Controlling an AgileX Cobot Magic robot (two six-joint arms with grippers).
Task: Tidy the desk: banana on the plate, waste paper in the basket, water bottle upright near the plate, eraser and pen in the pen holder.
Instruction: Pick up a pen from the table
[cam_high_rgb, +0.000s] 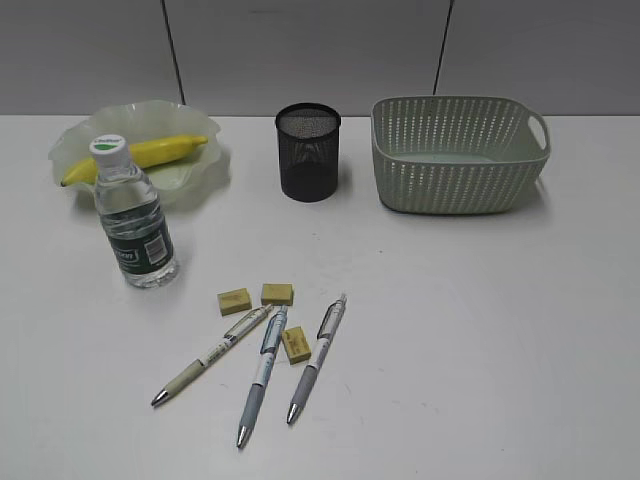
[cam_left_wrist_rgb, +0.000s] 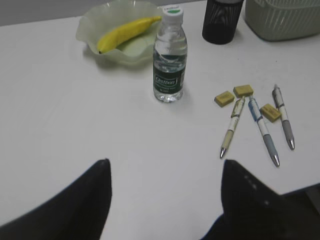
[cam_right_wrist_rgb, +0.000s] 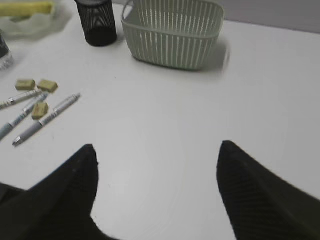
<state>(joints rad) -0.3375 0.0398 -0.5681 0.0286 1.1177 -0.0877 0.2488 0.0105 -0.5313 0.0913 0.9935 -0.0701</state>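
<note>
The banana (cam_high_rgb: 135, 155) already lies on the plate (cam_high_rgb: 205, 175), and the bottle (cam_high_rgb: 133, 215) stands upright just in front of the plate, so those 2 steps look done. No waste paper shows on the bench (cam_high_rgb: 480, 330); whether any sits inside the basket (cam_high_rgb: 455, 155) cannot be told from these views. What remains is the writing gear: 3 pens (cam_high_rgb: 265, 370) and 3 erasers (cam_high_rgb: 278, 294) lie loose in a cluster near the middle of the bench, well apart from the pen holder (cam_high_rgb: 308, 152), which stands between plate and basket.

Both grippers hang above the bench with nothing between their jaws. The left gripper (cam_left_wrist_rgb: 165, 200) is spread wide, with the bottle ahead of it and the pens to its right. The right gripper (cam_right_wrist_rgb: 156, 192) is also spread wide over bare bench, the pens off to its left.

The step in hand seems to be the start of pen and eraser collection. The next move calls for 1 gripper to come down over a single pen or eraser, square its jaws across it, and pinch without nudging its neighbours, since the middle pen touches an eraser.
</note>
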